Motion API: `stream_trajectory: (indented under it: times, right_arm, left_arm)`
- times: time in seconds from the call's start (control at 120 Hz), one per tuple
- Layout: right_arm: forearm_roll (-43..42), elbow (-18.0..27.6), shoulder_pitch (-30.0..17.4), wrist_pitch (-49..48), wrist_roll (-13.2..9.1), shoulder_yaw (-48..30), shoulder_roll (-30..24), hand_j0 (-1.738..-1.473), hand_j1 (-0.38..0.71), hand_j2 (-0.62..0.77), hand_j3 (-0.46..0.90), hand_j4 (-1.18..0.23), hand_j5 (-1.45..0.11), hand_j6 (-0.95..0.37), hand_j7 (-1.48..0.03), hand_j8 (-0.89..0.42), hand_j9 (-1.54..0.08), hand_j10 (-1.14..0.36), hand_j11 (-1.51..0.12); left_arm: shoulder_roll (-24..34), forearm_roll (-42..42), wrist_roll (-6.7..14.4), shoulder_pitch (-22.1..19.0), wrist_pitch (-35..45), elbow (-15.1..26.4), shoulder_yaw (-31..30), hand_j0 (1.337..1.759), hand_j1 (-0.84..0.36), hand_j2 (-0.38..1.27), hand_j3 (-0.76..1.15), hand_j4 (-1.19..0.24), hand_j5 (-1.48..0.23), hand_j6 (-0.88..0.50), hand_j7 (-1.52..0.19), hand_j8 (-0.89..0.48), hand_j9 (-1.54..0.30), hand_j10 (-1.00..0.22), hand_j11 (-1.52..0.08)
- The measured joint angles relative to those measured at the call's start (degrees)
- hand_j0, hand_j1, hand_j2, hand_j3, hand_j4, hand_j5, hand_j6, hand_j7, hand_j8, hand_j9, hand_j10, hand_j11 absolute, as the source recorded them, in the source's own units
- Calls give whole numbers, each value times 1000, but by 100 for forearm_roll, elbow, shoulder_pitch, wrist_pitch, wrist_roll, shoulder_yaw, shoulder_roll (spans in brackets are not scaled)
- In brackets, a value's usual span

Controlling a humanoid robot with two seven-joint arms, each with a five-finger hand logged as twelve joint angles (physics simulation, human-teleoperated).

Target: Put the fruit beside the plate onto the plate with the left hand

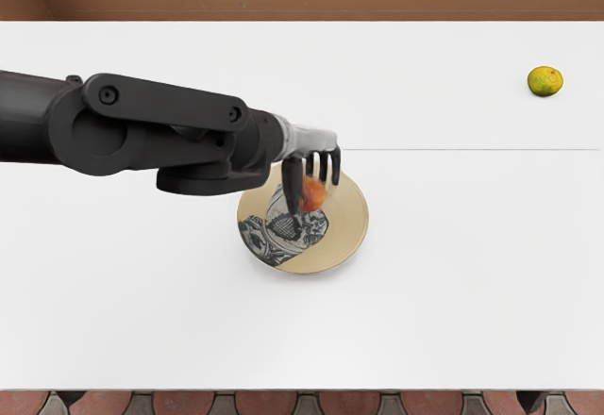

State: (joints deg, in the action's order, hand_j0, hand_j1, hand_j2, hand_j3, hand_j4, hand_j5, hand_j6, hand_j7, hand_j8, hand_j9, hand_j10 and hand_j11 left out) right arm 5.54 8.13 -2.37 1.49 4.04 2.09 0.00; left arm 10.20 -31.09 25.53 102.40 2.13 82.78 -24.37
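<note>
A round gold plate (349, 219) with a dark patterned centre lies on the white table. Above its upper part hangs my left hand (311, 177), its arm reaching in from the picture's left. The dark fingers (323, 166) point down and curl around a small orange-red fruit (312, 193), which sits over the plate's inner area. Whether the fruit touches the plate surface I cannot tell. The right arm does not show.
A green-yellow citrus fruit (545, 80) lies far off at the table's upper right. A seam line runs across the table (472, 150) at the height of the hand. A brown wall edge borders the table's far side.
</note>
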Motion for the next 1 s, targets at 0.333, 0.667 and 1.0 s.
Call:
stream_trajectory:
  times: [0.333,0.667,1.0]
  right_arm:
    - [0,0,0,0,0,0,0,-1658,-310,-7,0,-33,-43,-33,-43,-33,-43,-33,-43]
    - [0,1,0,0,0,0,0,-1658,-310,-7,0,-33,-43,-33,-43,-33,-43,-33,-43]
    - [0,0,0,0,0,0,0,-1658,-310,-7,0,-33,-43,-33,-43,-33,-43,-33,-43]
  left_arm:
    - [1170,475,-64,-313,-317,165,406,1658,1,72,0,-306,-397,-291,-398,-292,-399,-305,-399]
    - [3152,1267,-390,-1921,-2461,235,2390,1658,36,56,0,-265,-343,-263,-344,-263,-344,-265,-344]
    - [3967,3020,-517,-2529,-3638,-324,2996,1658,45,52,0,-256,-331,-255,-331,-255,-331,-255,-331]
